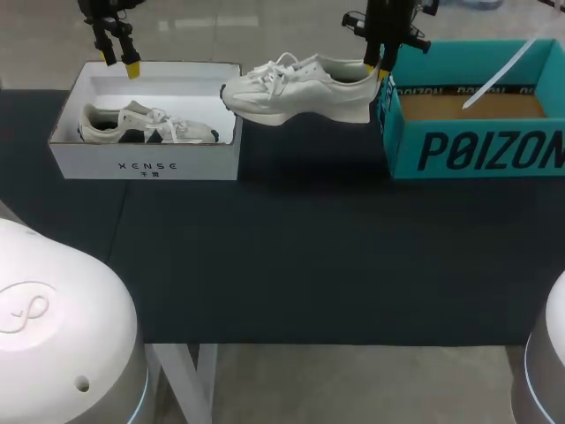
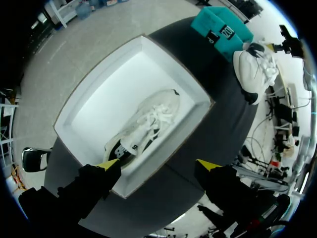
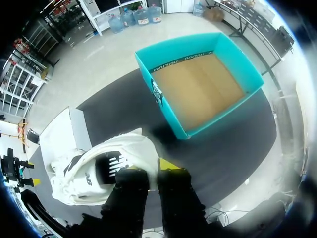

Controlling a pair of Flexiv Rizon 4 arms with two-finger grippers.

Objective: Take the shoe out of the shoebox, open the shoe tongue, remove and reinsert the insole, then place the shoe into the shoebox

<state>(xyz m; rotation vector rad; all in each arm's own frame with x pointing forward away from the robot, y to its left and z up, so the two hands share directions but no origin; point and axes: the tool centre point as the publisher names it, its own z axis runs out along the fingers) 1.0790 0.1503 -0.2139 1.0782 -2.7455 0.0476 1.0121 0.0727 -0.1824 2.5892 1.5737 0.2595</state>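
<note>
Stock on my table [image 1: 309, 256], dark cloth over it, as I count it from the console:

Shoes, two. Item one: white shoe [image 1: 296, 88], laced, hanging in the air in the upper middle of the head view between the two boxes. It lies level, toe toward the left and heel toward the right, with its shadow on the cloth beneath. Item two: second shoe [image 1: 146, 125], pale with dark patches, lying on its side inside the white box with its laces loose.

Boxes, two, both lidless. White shoebox [image 1: 146, 165] at the upper left of the head view. Teal shoebox [image 1: 477, 150] at the upper right, its brown cardboard floor showing. The two stand well apart.

Claws, two. My right gripper [image 1: 381, 69] comes down at the upper right of centre, just left of the teal box. In its own wrist view its fingers [image 3: 168, 164] are pressed on the heel collar of the white shoe, one inside and one outside, so it is pinching that shoe and carrying it. The teal box lies ahead of it. My left gripper [image 1: 119, 62] hangs over the far rim of the white box at the upper left. In its wrist view the yellow tips stand spread wide with nothing pinched, and the second shoe is just ahead of them inside the box
</note>
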